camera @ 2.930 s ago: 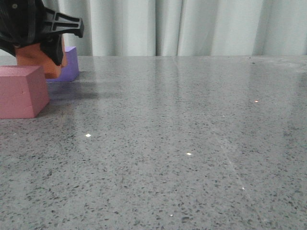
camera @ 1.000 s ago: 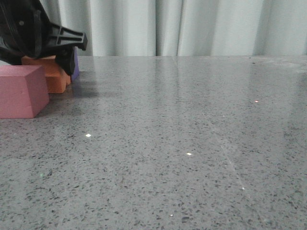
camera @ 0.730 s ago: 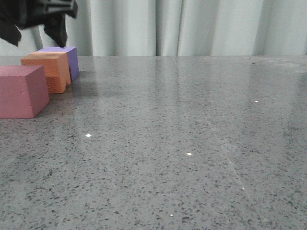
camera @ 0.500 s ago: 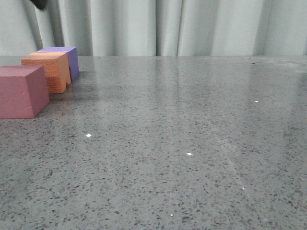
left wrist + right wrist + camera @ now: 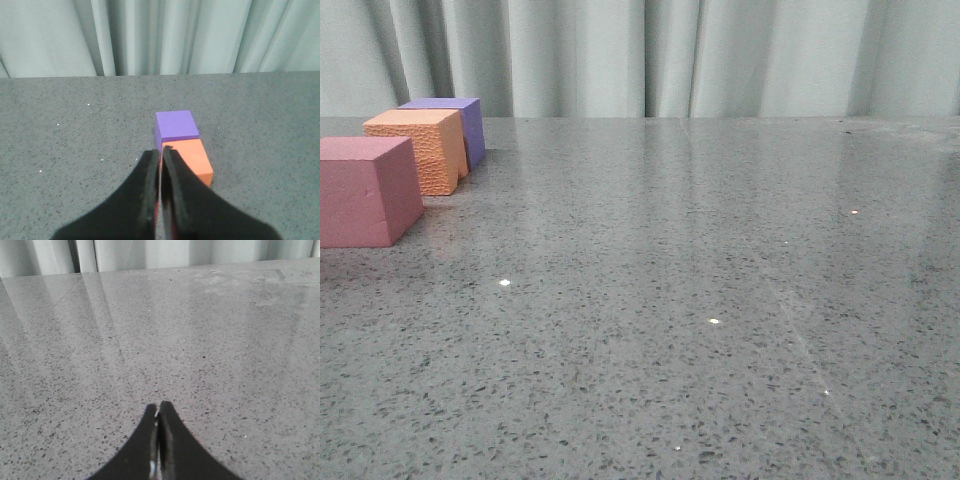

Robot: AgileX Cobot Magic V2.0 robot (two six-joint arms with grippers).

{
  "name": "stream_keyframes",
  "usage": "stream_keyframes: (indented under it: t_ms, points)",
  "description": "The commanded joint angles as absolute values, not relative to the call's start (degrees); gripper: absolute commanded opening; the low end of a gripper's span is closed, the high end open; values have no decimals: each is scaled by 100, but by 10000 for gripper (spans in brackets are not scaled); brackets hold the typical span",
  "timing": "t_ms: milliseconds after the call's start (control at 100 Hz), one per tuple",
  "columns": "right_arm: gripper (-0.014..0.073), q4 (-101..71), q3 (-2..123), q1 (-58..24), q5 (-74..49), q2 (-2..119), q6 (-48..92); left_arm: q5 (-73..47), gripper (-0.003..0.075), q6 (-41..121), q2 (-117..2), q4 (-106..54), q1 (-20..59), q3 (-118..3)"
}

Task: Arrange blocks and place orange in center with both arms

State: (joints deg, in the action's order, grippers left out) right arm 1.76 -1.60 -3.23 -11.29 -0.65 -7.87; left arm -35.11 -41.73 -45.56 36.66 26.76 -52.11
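Three foam cubes stand in a row at the table's far left in the front view: the pink-red cube (image 5: 365, 190) nearest, the orange cube (image 5: 418, 148) in the middle, the purple cube (image 5: 455, 122) farthest. In the left wrist view my left gripper (image 5: 160, 151) is shut and empty, raised above the row. Past its fingertips show the orange cube (image 5: 192, 160) and the purple cube (image 5: 175, 125); a red sliver shows between the fingers. My right gripper (image 5: 158, 408) is shut and empty over bare table. Neither arm shows in the front view.
The grey speckled tabletop (image 5: 700, 290) stretches to the right of the cubes. A pale curtain (image 5: 670, 55) hangs behind the far edge of the table.
My left gripper set the orange cube down between the pink-red and purple cubes, let go, rose and left the front view. The cubes stay still.
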Motion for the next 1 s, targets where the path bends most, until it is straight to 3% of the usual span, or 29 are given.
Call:
stream_keyframes:
  t_ms: [0, 270, 990]
  points:
    - [-67, 200, -76, -291, -645, -201, -739, -3248, -10, -4014, -4105, 3811, 2680, -4952]
    - [-67, 200, -76, -291, -645, -201, -739, -3248, -10, -4014, -3370, 3724, 2680, -4099]
    - [-67, 200, -76, -291, -645, -201, -739, -3083, -10, -3998, -3212, 4323, 2680, -3788]
